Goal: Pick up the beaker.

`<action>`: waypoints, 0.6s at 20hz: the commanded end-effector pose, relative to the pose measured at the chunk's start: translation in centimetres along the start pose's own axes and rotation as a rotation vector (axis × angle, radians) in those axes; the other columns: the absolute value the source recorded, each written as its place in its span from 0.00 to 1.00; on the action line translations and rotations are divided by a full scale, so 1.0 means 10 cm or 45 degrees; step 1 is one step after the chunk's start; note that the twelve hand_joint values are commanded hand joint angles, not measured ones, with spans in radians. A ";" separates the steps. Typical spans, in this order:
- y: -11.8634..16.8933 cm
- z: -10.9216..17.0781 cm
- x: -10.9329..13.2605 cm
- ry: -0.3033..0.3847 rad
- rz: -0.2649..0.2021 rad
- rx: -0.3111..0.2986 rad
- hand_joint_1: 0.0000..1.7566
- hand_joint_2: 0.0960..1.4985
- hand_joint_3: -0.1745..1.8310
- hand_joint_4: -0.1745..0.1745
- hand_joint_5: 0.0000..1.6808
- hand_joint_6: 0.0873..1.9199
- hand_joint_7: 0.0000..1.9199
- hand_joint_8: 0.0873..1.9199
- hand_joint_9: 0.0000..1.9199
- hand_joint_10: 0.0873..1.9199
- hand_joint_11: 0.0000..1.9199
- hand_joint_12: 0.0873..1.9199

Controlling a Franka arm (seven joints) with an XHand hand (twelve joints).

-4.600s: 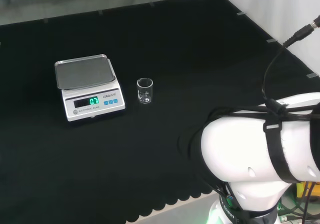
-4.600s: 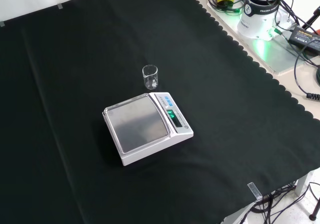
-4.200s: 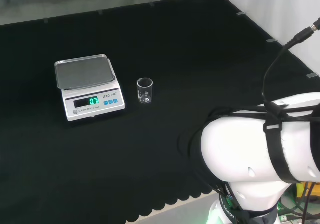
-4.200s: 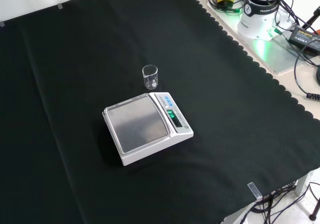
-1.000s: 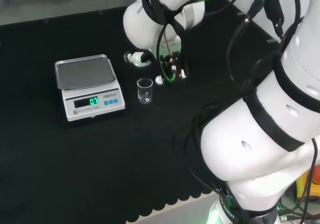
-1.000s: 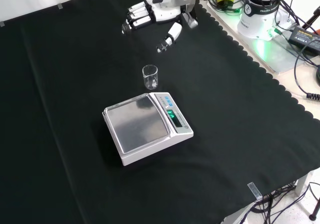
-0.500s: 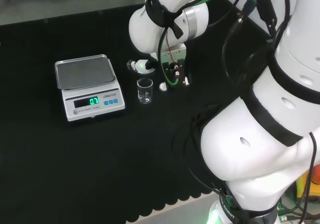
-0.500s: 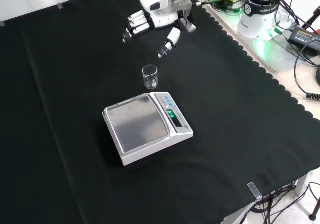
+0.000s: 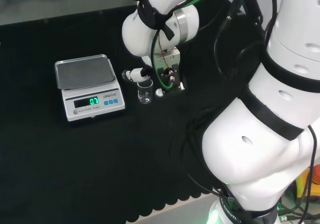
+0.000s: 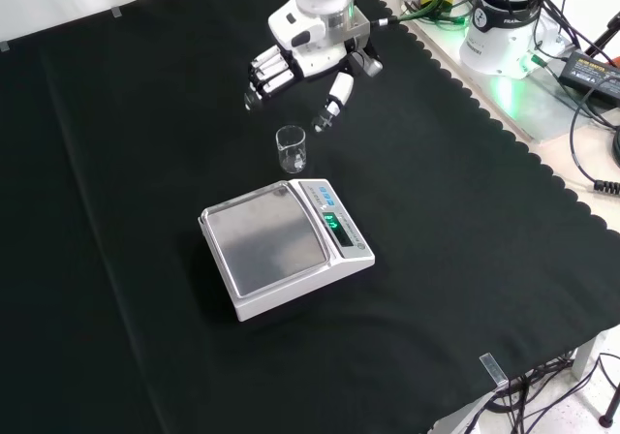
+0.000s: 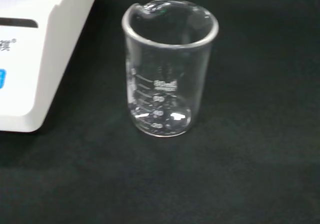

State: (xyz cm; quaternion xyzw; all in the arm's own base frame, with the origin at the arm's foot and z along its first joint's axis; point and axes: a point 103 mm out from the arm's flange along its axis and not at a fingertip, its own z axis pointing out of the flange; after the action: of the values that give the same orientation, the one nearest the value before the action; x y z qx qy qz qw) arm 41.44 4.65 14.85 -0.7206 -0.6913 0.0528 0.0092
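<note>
A: On the black cloth (image 10: 116, 163), where's the beaker (image 10: 291, 150)?
B: Upright, just beside the scale (image 10: 286, 247), at its display end in the front view. Looks empty from the wrist.
A: Hand (image 10: 308, 61)?
B: Just past the beaker, fingers (image 10: 263, 76) and thumb (image 10: 334, 100) spread and relaxed, grasping nothing, apart from the glass.

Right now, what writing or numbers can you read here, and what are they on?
Only a little can be quoted reliably.
Beaker: white graduation lines and figures, blurred, but with "ml" readable.
Scale: lit green display, with print and buttons beside it, some of it reading "ELECTRONIC SCALE".
</note>
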 end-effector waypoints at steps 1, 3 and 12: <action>0.10 0.29 -0.09 0.009 0.023 0.110 0.17 0.58 0.20 0.37 0.13 0.00 0.01 0.41 0.12 0.45 0.09 0.78; 0.11 0.30 -0.10 -0.002 0.022 0.119 0.17 0.58 0.20 0.37 0.13 0.00 0.01 0.41 0.12 0.45 0.09 0.78; 0.11 0.43 -0.26 0.024 0.050 0.141 0.16 0.58 0.20 0.37 0.13 0.00 0.01 0.41 0.12 0.45 0.09 0.78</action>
State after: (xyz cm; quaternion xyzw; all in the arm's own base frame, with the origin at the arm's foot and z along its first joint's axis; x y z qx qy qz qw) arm 42.07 2.42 11.19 -0.7297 -0.6765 0.0865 0.0480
